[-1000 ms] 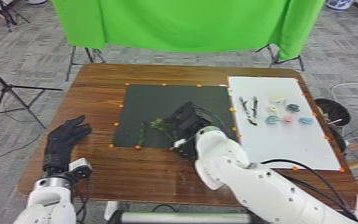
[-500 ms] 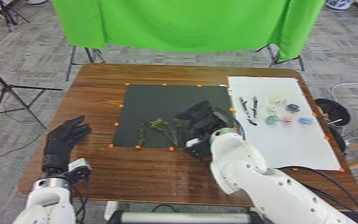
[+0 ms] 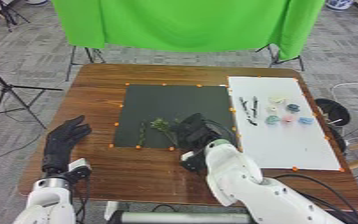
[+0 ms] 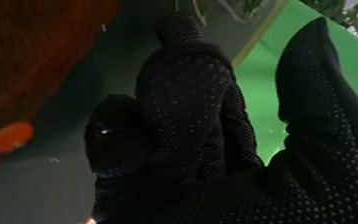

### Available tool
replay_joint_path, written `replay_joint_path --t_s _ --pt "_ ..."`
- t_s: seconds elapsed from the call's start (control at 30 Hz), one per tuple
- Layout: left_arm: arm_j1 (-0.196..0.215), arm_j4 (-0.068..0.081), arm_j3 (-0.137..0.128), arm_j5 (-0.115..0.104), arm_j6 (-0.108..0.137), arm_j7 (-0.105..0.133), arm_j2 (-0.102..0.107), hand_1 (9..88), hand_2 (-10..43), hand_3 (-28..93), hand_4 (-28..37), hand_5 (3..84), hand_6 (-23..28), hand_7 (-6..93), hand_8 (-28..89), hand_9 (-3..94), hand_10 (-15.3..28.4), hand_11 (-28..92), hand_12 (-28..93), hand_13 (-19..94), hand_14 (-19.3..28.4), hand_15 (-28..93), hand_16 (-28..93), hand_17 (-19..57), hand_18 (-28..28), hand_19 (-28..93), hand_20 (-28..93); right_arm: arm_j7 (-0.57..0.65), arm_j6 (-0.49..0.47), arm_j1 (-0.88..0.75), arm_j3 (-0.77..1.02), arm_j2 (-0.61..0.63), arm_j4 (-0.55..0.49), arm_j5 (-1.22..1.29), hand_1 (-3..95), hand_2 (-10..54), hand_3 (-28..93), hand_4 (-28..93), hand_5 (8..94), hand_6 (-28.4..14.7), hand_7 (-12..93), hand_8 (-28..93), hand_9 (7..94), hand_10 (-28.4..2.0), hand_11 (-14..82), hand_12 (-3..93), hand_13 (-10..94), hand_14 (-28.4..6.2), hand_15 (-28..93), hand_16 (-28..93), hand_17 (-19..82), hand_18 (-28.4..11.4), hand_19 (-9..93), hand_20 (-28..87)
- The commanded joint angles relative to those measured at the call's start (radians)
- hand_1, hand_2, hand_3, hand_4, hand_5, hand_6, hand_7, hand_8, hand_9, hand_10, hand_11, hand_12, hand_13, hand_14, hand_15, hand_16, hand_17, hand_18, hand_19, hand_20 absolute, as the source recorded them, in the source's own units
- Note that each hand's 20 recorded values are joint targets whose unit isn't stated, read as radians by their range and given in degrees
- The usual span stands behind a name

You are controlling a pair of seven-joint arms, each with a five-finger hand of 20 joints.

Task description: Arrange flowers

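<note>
Right hand [image 3: 196, 131]: at the near right part of the dark mat [image 3: 171, 100], just beside the leafy sprig [image 3: 160, 125]; grip state cannot be told. Green stem [image 3: 142, 134]: on the mat, left of the sprig. Flower heads [image 3: 288, 119]: on the white board [image 3: 304, 150]. Left hand [image 3: 66, 134]: released, left of the mat

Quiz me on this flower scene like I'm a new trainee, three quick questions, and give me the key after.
1. True or false: the pink flower head lies on the white sheet.
2. Choose: in the head view, the right hand is over (a) the white sheet's far edge, (b) the dark sheet, (c) the green cloth.
3. Fill in: the left hand is to the ____ of the dark sheet.

Key: 1 true; 2 b; 3 left.
</note>
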Motion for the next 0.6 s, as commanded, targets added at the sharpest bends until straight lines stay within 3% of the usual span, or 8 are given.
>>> replay_joint_path --t_s 0.03,0.6 --pt "0.022 0.000 0.000 0.000 -0.007 -0.012 -0.012 22.7 24.8 70 -28.3 50.7 2.9 13.7 -9 52.8 13.3 22 10 44 16.3 24 -3 10.6 11.4 11 19 -0.008 -0.004 -0.007 -0.004 -0.018 -0.009 0.005 34.0 -2.3 67 -10 60.7 -1.4 14 -9 83.7 -15.7 14.9 14.4 94 -4.0 51 23 71 -7.8 91 31" --pt "0.020 0.002 0.001 0.004 -0.016 -0.020 -0.010 22.8 24.9 69 -28.3 50.7 2.9 13.7 -8 52.7 13.2 22 10 44 16.3 24 -3 10.2 11.9 11 19 -0.005 -0.005 -0.023 0.030 -0.025 -0.010 -0.003 33.7 -1.9 67 -10 60.0 -1.7 14 -9 83.5 -15.7 14.9 14.4 94 -4.2 50 23 71 -7.8 92 29"
